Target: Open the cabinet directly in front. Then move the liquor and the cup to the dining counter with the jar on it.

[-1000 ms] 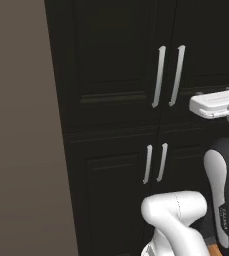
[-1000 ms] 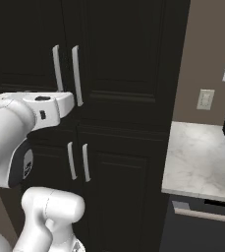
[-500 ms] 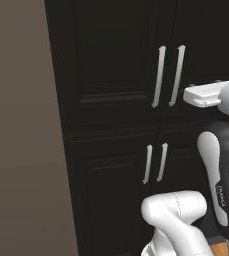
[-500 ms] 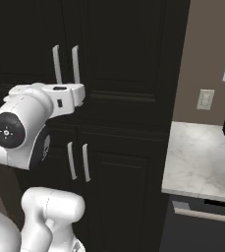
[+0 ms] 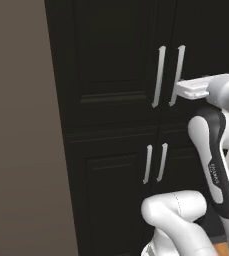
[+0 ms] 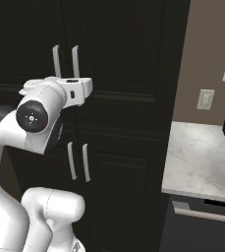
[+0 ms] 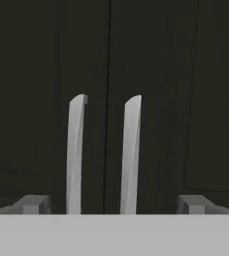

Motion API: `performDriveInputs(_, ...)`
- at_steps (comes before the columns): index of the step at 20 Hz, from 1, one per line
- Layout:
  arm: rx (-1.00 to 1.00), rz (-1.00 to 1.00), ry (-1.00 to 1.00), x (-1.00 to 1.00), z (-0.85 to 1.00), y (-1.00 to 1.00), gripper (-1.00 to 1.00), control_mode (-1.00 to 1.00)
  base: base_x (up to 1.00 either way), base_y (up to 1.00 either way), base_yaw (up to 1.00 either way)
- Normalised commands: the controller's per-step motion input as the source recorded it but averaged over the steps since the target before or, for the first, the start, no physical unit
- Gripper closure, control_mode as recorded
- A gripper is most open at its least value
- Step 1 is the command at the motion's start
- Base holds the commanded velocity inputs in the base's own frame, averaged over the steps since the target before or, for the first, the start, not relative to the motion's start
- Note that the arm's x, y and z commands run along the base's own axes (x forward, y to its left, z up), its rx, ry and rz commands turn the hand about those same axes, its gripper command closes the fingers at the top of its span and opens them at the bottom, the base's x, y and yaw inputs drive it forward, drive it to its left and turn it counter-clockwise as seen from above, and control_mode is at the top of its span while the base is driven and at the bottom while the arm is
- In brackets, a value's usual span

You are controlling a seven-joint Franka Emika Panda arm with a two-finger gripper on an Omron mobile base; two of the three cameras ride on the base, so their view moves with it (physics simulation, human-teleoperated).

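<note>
cabinet (image 5: 121,75): doors closed, 2 long pale handles (image 7: 131,155) side by side
gripper (image 7: 114,204): spread wide (holding nothing), facing those handles

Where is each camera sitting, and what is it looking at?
Left base view: behind the arm on its left, looking forward at the closed cabinet; the white arm rises at lower right, reaching toward the long handles.
Right base view: behind on its right, same cabinet plus a marble counter; the arm rises at lower left.
Hand view: on the hand, facing the two long handles straight on; the open gripper shows its tips at the bottom.
All three share the cabinet doors and those handles.
</note>
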Motion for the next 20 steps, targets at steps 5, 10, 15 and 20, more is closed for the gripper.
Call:
performDriveInputs(5, 0.01, 0.03, 0.0, 0.3, -0.2, -0.18, -1.0, -1.0, 0.0, 0.0, 0.0)
performDriveInputs(10, 0.01, 0.03, 0.0, 0.45, -0.13, -0.04, -1.0, -1.0, 0.0, 0.0, 0.0)
performDriveInputs(15, 0.0, 0.0, 0.0, 0.6, -0.09, 0.0, -1.0, -1.0, 0.0, 0.0, 0.0)
performDriveInputs(20, 0.0, 0.0, 0.0, 0.71, -0.12, 0.0, -1.0, -1.0, 0.0, 0.0, 0.0)
